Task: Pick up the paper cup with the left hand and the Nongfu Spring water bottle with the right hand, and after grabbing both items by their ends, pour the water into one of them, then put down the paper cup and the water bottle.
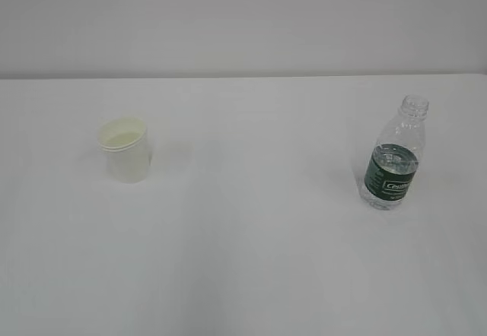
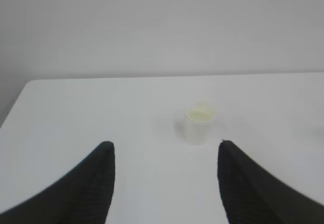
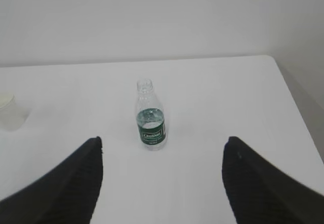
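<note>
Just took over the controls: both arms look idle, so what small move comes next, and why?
Probably ease both open grippers forward: left gripper toward the cup, right gripper toward the bottle. Both stand upright, untouched, well ahead of the fingers.

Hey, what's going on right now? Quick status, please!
Left pincer open, empty, short of the paper cup. Right pincer open, empty, facing the water bottle. Both upright on the table, untouched. Nothing between.
</note>
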`<control>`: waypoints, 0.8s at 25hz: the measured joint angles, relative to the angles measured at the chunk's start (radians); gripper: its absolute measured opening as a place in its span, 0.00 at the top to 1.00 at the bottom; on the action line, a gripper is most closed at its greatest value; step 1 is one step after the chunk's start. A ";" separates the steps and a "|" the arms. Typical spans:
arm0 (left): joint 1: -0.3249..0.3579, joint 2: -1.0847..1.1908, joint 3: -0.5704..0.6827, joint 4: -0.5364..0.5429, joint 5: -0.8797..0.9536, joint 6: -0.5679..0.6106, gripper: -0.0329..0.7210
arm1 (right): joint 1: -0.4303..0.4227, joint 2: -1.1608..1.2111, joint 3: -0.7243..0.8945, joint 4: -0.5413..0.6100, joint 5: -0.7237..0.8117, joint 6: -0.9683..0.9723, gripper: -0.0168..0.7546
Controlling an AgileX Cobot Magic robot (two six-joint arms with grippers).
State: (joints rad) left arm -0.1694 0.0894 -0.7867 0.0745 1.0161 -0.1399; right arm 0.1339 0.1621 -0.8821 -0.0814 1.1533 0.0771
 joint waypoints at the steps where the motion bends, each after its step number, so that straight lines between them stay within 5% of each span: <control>1: 0.000 0.000 -0.007 -0.010 0.021 0.011 0.35 | 0.000 0.000 -0.010 0.000 0.022 -0.004 0.26; 20: 0.000 -0.076 -0.048 -0.058 0.257 0.065 0.36 | 0.000 -0.142 -0.030 0.002 0.128 -0.037 0.26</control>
State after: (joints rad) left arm -0.1694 0.0138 -0.8348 0.0169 1.2735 -0.0744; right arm 0.1339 0.0205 -0.9118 -0.0793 1.2815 0.0402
